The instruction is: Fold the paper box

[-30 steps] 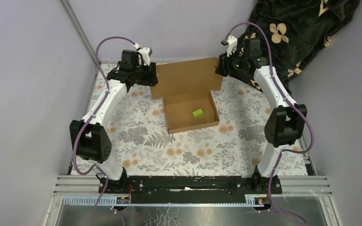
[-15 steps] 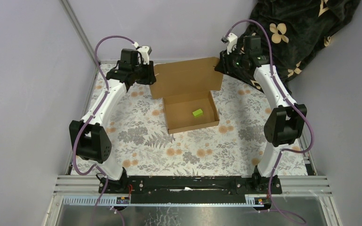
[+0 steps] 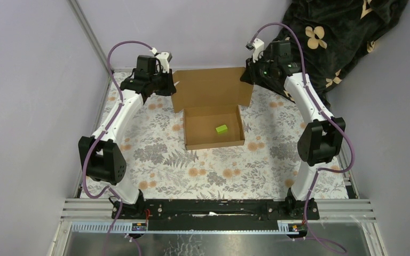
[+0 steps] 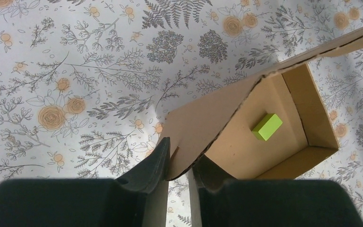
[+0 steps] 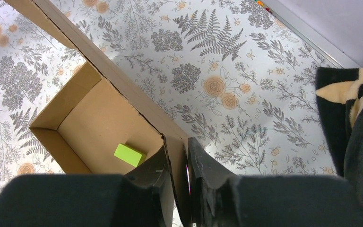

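Cloth (image 3: 155,154) round paper box (image 3: 213,140); left claw (image 4: 176,163), right claw (image 5: 179,163) tight on lid corners (image 4: 189,142)

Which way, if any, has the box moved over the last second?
Yes. The box turned slightly clockwise in the top view: its near-left corner slid left across the floral cloth.

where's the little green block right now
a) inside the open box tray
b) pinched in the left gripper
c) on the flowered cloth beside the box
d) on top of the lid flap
a: the green block lies on the floor of the paper box, inside its raised walls, with the lid flap open behind it.
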You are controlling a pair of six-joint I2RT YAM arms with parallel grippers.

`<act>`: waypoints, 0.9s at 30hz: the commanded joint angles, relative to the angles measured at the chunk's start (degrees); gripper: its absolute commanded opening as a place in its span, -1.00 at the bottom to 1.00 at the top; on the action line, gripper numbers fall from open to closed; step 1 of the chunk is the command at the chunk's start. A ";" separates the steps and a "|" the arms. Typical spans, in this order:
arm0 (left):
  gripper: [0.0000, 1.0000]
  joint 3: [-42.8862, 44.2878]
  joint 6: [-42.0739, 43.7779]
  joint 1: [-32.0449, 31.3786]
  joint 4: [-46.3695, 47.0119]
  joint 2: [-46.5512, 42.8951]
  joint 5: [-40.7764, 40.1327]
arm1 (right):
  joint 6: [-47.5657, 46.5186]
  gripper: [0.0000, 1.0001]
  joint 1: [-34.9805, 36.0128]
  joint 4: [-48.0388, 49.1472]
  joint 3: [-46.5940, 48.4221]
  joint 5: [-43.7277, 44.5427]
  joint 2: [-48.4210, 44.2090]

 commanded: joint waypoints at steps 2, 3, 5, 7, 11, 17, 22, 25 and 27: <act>-0.52 1.19 -1.69 0.26 2.59 -1.35 1.64 | 0.54 -0.60 1.79 -1.76 2.72 2.04 0.10; -0.53 0.96 -1.93 0.31 2.85 -1.45 1.73 | 0.51 -0.60 1.98 -2.20 2.70 2.58 0.02; -0.53 0.63 -2.18 0.31 3.04 -1.66 1.72 | 0.67 -0.61 2.25 -2.76 2.63 4.01 -0.29; -0.53 0.47 -2.28 0.24 3.07 -1.72 1.69 | 0.64 -0.56 2.45 -3.26 2.42 5.40 -0.74; -0.53 0.06 -2.20 0.18 3.03 -2.20 0.93 | 0.86 -0.31 2.46 -3.39 0.75 8.04 -2.49; -0.53 -0.45 -2.30 0.25 3.18 -2.51 0.71 | 0.54 -0.32 2.51 -3.32 -1.56 10.70 -4.87; -0.53 -0.75 -2.69 0.20 3.79 -2.54 1.19 | 0.58 -0.48 2.45 -3.37 -1.96 11.17 -5.42; -0.53 -0.67 -2.81 0.22 3.91 -2.54 1.32 | 0.76 -0.50 2.46 -3.39 -2.11 11.17 -5.71; -0.53 -0.68 -2.80 0.18 3.95 -2.38 1.24 | 0.92 -0.53 2.46 -3.12 -2.30 10.95 -5.85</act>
